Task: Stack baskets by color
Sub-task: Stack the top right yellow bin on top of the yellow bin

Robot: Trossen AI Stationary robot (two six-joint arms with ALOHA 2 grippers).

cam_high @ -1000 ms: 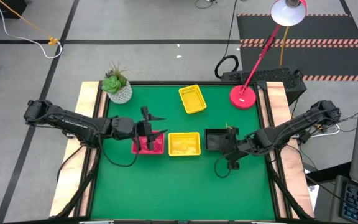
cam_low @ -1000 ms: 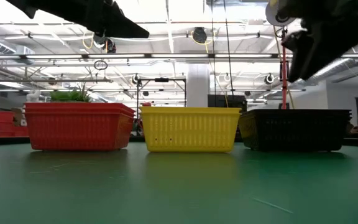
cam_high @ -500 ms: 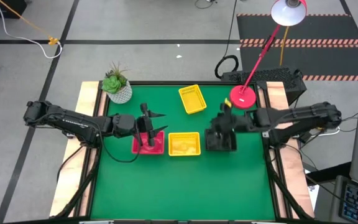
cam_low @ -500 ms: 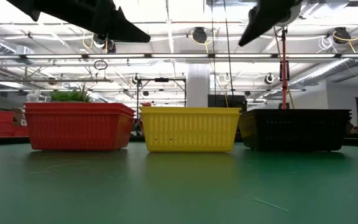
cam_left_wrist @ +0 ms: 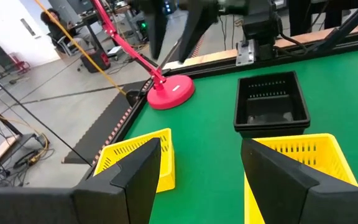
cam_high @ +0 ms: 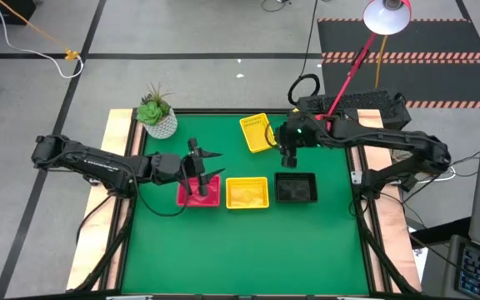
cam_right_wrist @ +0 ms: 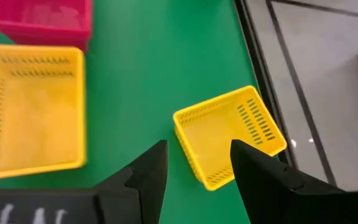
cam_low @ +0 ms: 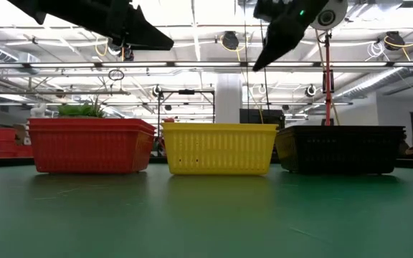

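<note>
Three baskets stand in a row at mid-table: a red basket (cam_high: 198,193), a yellow basket (cam_high: 247,192) and a black basket (cam_high: 296,188). They also show in the low view as the red basket (cam_low: 88,145), the yellow basket (cam_low: 219,149) and the black basket (cam_low: 339,149). A lone yellow basket (cam_high: 257,133) rests on its bottom near the far edge. My left gripper (cam_high: 207,167) hovers open above the red basket. My right gripper (cam_high: 287,158) hangs open and empty, above the mat between the black basket and the lone yellow basket (cam_right_wrist: 229,146).
A white plant pot (cam_high: 157,119) stands at the far left corner. A red lamp base (cam_high: 326,129) stands at the far right, and its arm slants up past the table's far edge. Bare green mat (cam_high: 240,250) fills the near half of the table.
My right gripper has swung from the near right side of the black basket toward the far edge and the left, rising as it went. It now stands beside the lone yellow basket. Its fingers stayed open. No basket has moved.
</note>
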